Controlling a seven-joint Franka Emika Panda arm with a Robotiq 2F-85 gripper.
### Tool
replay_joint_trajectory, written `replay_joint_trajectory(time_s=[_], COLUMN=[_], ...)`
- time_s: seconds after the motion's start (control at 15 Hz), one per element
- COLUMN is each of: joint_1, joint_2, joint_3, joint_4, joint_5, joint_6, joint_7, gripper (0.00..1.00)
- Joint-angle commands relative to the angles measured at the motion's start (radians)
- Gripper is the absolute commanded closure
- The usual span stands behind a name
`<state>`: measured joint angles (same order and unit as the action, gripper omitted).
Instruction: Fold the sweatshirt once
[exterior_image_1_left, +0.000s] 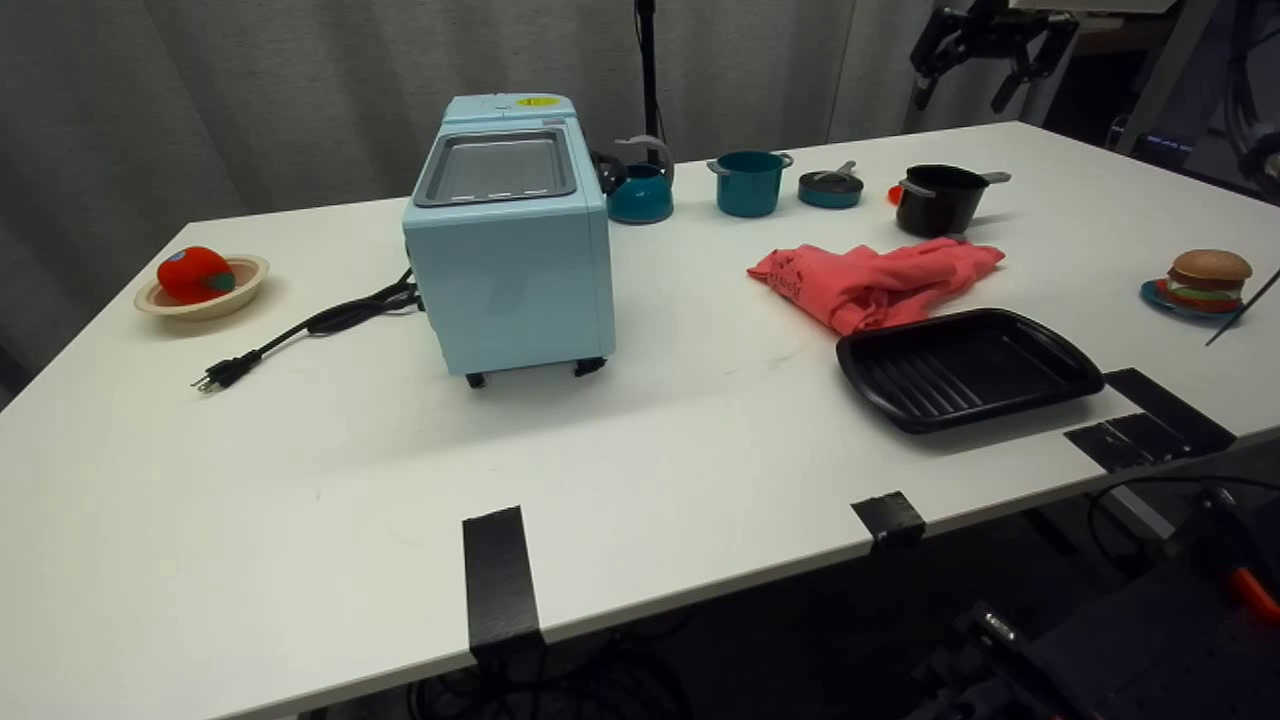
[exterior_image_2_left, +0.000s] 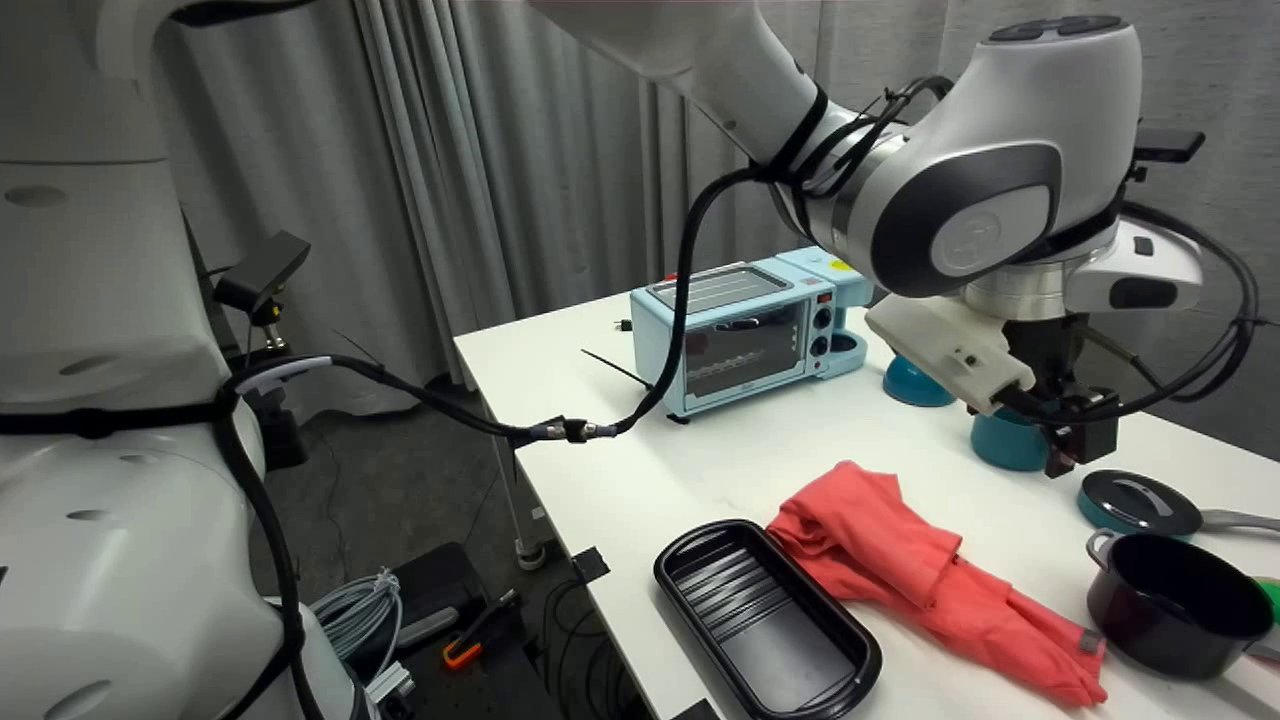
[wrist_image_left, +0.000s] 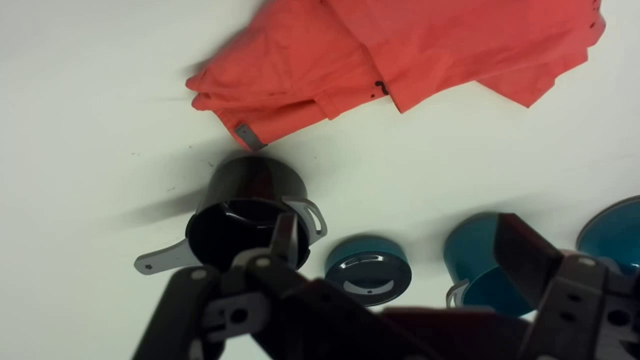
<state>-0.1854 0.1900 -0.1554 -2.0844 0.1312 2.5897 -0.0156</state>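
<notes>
Illegibly, dark lettering (exterior_image_1_left: 787, 282) marks the coral-red sweatshirt (exterior_image_1_left: 868, 285).

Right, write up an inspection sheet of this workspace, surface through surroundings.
Surface: white table, black tape at its edge.
Job's things: coral-red sweatshirt, rumpled, lying between the grill pan and the black pot; contact with either unclear.
Clutter: besides those two, teal pot, lidded pan, kettle, toaster oven, burger on a plate, red item in a bowl.
Gripper: open, raised above the table; nothing seen in its grasp.
Cables: power cord on the table, its plug lying loose; black cable looping from the arm; coiled grey cable off the table.
Surroundings: grey curtains behind the table in both exterior views; people, nothing seen.
</notes>
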Motion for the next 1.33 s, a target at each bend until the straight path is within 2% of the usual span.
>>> replay_joint_trajectory(time_s=[0.0, 0.4, 0.47, 1.07, 1.27], joint_1=[0.012, 0.022, 0.022, 0.025, 0.011], joint_2=[-0.083, -0.187, -0.117, -0.158, -0.205], joint_3=[0.011, 0.031, 0.025, 0.027, 0.004], joint_4=[-0.057, -0.140, -0.082, -0.121, -0.191], joint_5=[-0.010, 0.011, -0.001, -0.001, -0.060], joint_6=[-0.006, -0.022, -0.005, -0.005, 0.079], joint_7=[0.001, -0.032, -0.006, -0.008, 0.036], gripper=[0.00, 0.00, 0.00, 0.00, 0.00])
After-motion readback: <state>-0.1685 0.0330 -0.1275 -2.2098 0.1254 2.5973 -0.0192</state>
